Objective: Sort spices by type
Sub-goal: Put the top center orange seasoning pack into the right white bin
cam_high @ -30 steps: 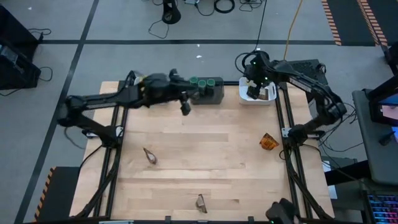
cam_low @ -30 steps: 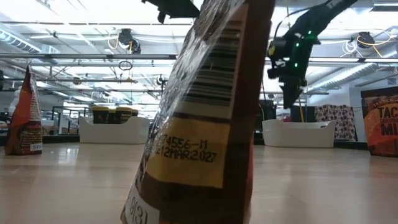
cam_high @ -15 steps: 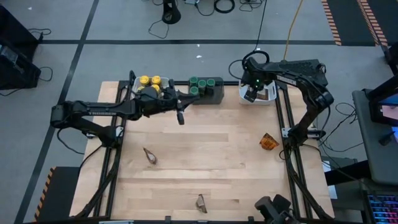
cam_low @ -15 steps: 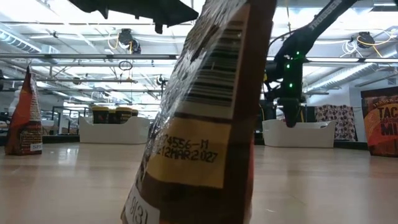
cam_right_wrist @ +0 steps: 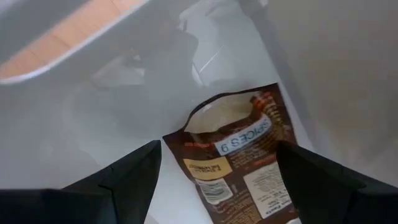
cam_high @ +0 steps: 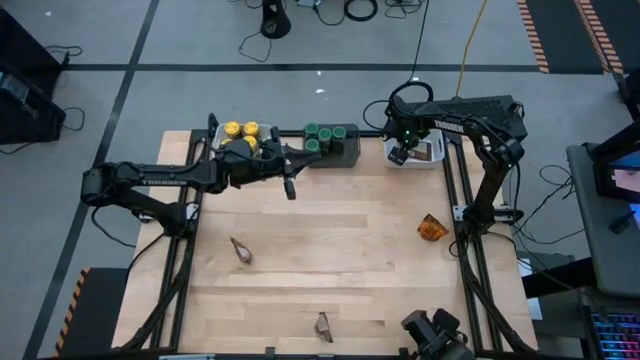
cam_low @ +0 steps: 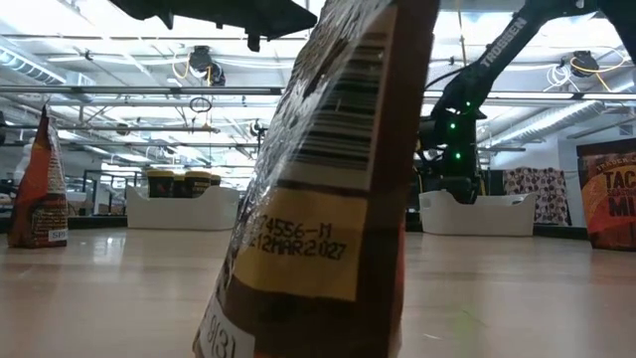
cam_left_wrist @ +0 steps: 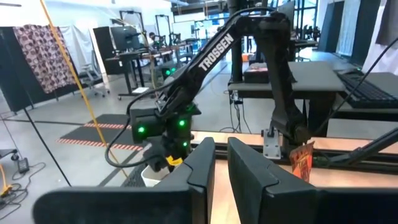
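My right gripper [cam_high: 400, 152] is open and low inside the white bin [cam_high: 432, 160] at the table's far right. An orange-brown spice packet [cam_right_wrist: 242, 165] lies flat on the bin's floor, and the fingers [cam_right_wrist: 127, 177] stand to either side of it without touching. My left gripper [cam_high: 290, 186] is shut and empty above the table, just near of the dark bin with green-lidded jars [cam_high: 325, 132]. Yellow-lidded jars [cam_high: 240, 132] stand in a white bin at the far left. Three packets lie on the table at near left [cam_high: 241, 250], near middle [cam_high: 323, 326] and right [cam_high: 432, 228].
The low view is half blocked by the near packet [cam_low: 328, 199]; another packet stands at its left [cam_low: 38, 184] and one at its right [cam_low: 608, 194]. The three bins line the table's far edge. The wooden top [cam_high: 340, 250] between the packets is bare.
My left arm has drawn back from over the far bins toward the table's left, uncovering the yellow-lidded jars; its gripper has moved a little toward the near edge. My right gripper has gone down into the white bin.
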